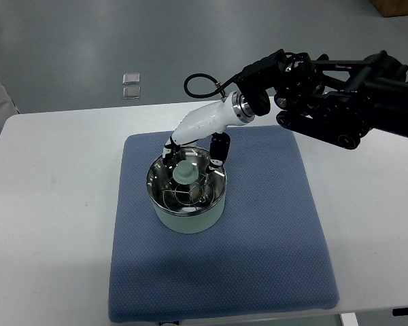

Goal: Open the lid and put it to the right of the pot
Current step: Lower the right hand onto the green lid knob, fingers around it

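Observation:
A pale green pot stands on the blue mat, left of the mat's middle. Its glass lid lies shut on the rim, with a pale green knob in the centre. My right hand, white with dark fingertips, reaches in from the right on a black arm. It hovers over the far rim of the pot. One of its fingers hangs left of the knob and another hangs to the right. Both stand apart from the knob, holding nothing. The left arm is out of the picture.
The mat covers the middle of a white table. To the right of the pot lies bare mat. Two small clear squares lie on the grey floor beyond the table's far edge.

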Robot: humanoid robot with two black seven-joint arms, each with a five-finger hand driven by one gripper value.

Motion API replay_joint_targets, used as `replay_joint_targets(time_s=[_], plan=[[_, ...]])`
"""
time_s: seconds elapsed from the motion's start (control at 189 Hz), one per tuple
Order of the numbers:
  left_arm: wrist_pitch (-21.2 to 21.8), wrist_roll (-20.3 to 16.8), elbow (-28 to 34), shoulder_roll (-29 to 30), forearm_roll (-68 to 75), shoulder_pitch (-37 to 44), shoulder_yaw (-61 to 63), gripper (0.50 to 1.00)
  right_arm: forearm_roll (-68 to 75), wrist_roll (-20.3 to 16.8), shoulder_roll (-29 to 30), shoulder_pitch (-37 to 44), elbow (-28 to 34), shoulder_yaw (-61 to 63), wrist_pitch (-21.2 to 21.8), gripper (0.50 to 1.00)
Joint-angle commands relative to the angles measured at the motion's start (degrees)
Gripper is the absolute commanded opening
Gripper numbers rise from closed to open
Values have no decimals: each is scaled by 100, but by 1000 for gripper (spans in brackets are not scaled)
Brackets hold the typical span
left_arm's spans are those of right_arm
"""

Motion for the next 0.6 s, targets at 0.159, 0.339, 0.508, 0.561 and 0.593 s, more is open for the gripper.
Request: replay_joint_targets(time_s=[0.159,0.339,0.508,0.561,0.593], plan=[[-1,0,0,0,0,-3,0,1000,-12,2,-153,-10,18,-18,-238,787],[-1,0,0,0,0,-3,0,1000,-12,266,-469,8,598,-70,-273,793],[-1,0,0,0,0,-3,0,1000,-38,407,-557,-72,845,-62,-352,793],[-1,0,0,0,0,-3,0,1000,-56,407,-540,-116,845,-70,-449,791],[-1,0,0,0,0,-3,0,1000,-64,407,-531,-124,836,-70,-484,791]])
